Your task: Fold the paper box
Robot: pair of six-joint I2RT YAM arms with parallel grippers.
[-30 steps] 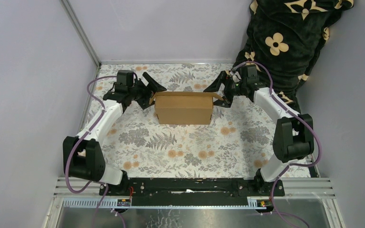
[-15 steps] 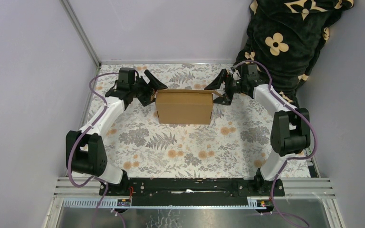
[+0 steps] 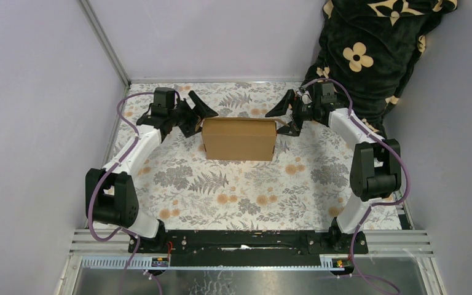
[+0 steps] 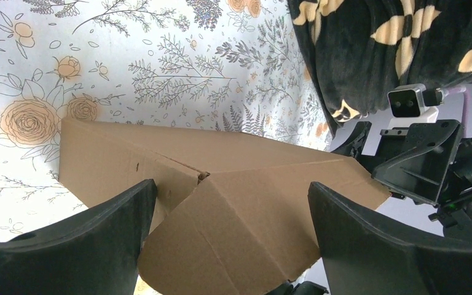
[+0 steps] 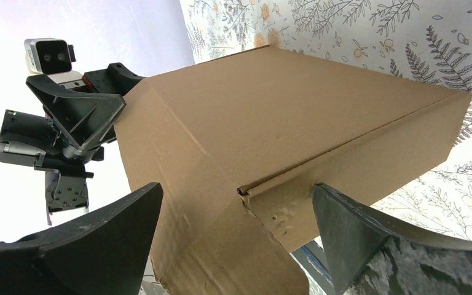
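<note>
Here is the paper box [image 3: 238, 139], brown and unprinted, sitting flat on the floral-patterned desk [image 3: 221, 196], over toward the far edge and roughly midway between the left and right edges. It looks closed up into a shallow rectangular shape, long side facing the near edge. On either side, a claw! The left claw [image 3: 198, 118] sits at the box's left end with its jaws spread wide, gripping nothing; in the left wrist view the cardboard corner pokes into the gap between the two dark fingers [image 4: 98, 236], with a folded seam showing on the end face. The right claw [image 3: 281, 120] mirrors it at the right end, jaws equally wide apart and nothing clamped; its own camera looks along the box, a creased edge and a slightly crushed patch of cardboard lying between its fingers [image 5: 369, 239]. Whether either claw actually touches the cardboard cannot be told. Past the desk's far right corner, a dark blanket [image 3: 369, 55] with pale flower shapes hangs against the wall.
</note>
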